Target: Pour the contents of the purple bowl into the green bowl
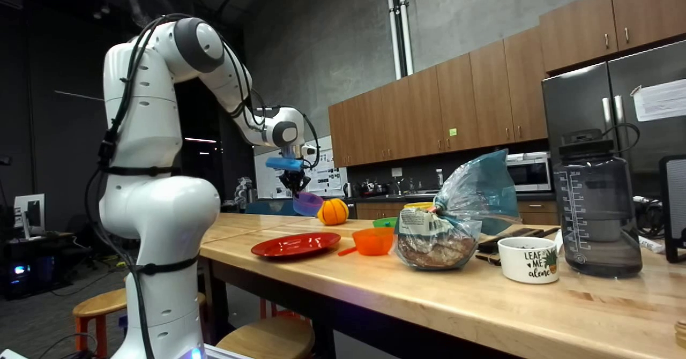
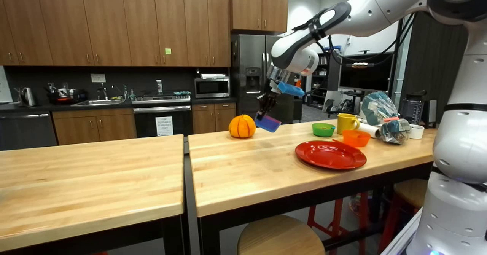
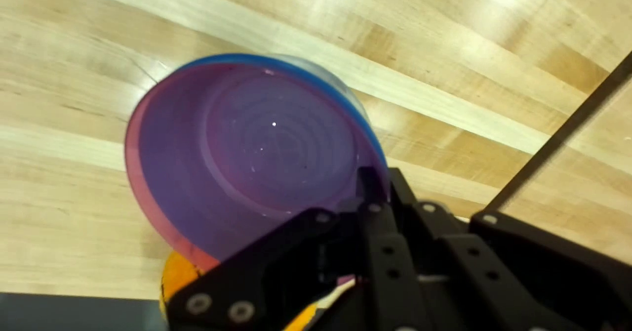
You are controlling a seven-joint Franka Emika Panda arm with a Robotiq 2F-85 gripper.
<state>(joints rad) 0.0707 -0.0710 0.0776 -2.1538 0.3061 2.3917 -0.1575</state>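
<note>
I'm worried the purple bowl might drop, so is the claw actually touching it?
Touching. The wrist view shows it: the claw grips the purple bowl by its edge, one finger inside the bowl, the other outside.

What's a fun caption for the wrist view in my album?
Black jaws pinch a purple bowl by its rim above the wooden table, an orange pumpkin peeking out.

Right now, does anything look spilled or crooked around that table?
The purple bowl looks askew: the gripper holds it by the rim, tilted, above the wooden table. That suits pouring, though: it looks nearly empty, while the green bowl has something in it. I see no spill.
</note>
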